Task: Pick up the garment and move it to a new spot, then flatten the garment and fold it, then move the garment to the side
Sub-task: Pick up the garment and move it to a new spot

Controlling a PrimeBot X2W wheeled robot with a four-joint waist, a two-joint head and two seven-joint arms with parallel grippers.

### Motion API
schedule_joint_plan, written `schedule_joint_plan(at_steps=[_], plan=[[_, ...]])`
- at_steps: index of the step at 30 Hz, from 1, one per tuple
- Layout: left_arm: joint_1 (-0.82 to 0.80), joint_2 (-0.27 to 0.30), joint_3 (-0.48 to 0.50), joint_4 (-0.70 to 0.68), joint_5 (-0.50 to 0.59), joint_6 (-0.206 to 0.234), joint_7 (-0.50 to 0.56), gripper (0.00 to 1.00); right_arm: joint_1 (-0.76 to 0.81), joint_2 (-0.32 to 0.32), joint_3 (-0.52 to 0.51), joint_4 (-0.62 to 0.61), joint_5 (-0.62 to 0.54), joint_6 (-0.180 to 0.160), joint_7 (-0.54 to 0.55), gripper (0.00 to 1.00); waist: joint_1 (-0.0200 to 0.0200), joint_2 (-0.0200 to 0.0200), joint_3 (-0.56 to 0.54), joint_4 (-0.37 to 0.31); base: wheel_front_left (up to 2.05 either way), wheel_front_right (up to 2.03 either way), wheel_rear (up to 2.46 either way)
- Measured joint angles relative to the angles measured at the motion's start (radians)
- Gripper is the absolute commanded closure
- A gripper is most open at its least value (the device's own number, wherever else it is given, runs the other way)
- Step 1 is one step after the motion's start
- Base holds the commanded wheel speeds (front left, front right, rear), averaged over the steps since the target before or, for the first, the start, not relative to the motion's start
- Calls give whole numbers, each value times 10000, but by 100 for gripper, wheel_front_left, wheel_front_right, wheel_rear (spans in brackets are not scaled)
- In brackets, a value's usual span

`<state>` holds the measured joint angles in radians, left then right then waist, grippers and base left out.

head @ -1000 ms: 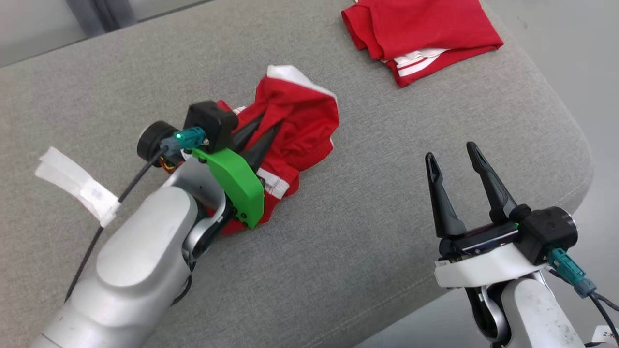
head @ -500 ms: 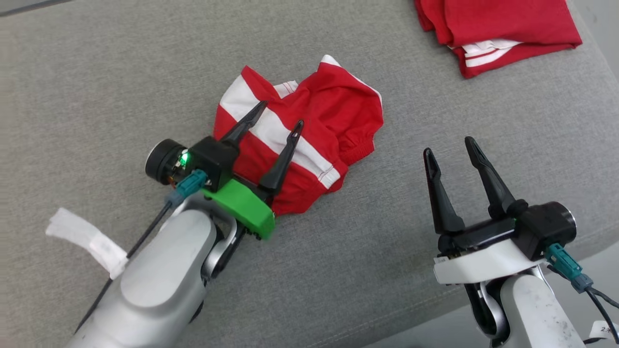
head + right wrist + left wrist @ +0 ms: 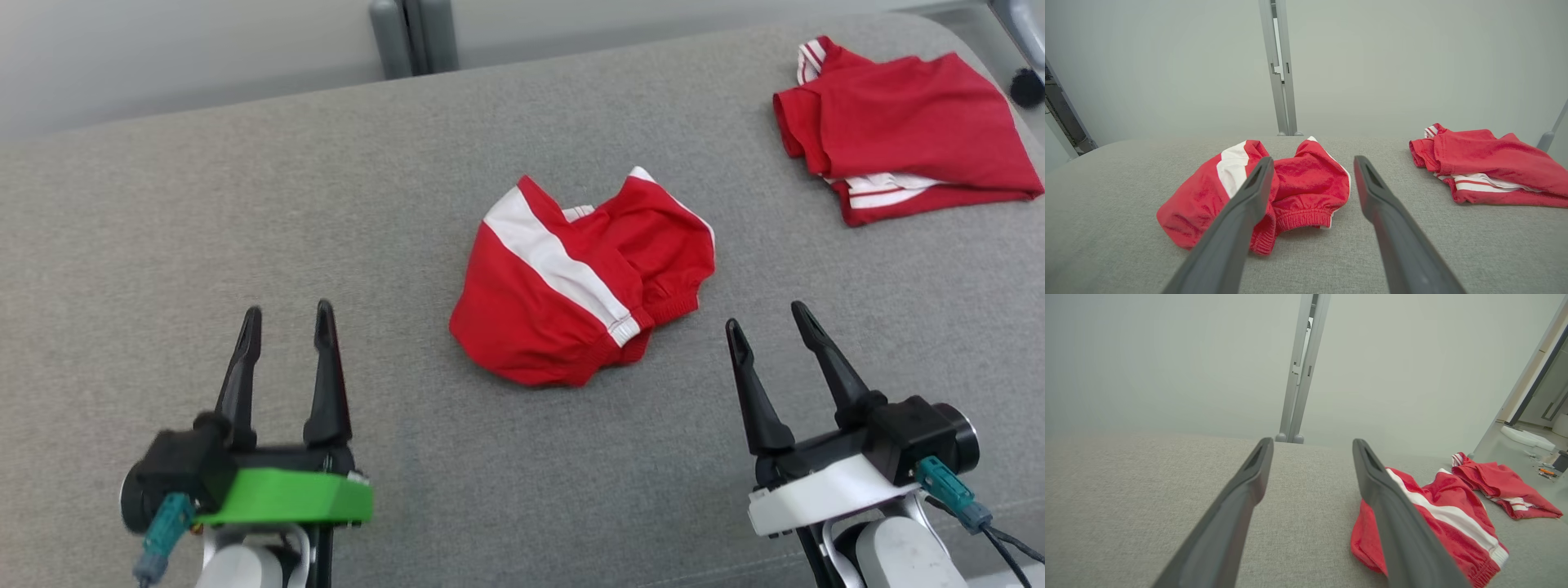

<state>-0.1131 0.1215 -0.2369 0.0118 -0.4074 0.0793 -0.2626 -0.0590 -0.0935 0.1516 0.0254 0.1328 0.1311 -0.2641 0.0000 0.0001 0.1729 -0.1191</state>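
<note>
Withdrawn: left gripper (image 3: 288, 309), off the crumpled red shorts with white side stripe (image 3: 563, 302), left lying mid-way on the grey fabric-covered worktop (image 3: 245, 180) | left gripper and right gripper (image 3: 765, 315) spread open, nothing held | relocation judged done (flattening pending) | next: opposite edges to be gripped.

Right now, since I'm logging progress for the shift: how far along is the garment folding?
Done: at most the first move; the red garment lies bunched in the middle of the grey surface. In hand: nothing; the left gripper and right gripper are open, clear of the cloth. Left: flattening, folding, and moving it aside.
</note>
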Motion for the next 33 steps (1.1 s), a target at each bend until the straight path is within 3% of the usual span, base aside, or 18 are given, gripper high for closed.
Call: schedule_joint_plan(at_steps=[9, 12, 19, 33], plan=[[2434, -518, 1053, -268, 2355, 109, -13, 0, 737, -2, -128, 192, 56, 0, 0, 0, 0, 0, -1194, 834, 0, 0, 0], [2696, -654, 1262, -360, 2405, 128, -12, 0, 983, 17, -240, 257, 67, 0, 0, 0, 0, 0, -1425, 1099, 0, 0, 0], [2937, -702, 1296, -313, 2468, -311, -12, 0, 1170, 119, -176, 418, 67, 0, 0, 0, 0, 0, -1807, 1410, 0, 0, 0], [2936, -706, 1127, -276, 2426, -339, -13, 0, 1197, 226, -299, 464, 65, 0, 0, 0, 0, 0, -1839, 1258, 0, 0, 0]])
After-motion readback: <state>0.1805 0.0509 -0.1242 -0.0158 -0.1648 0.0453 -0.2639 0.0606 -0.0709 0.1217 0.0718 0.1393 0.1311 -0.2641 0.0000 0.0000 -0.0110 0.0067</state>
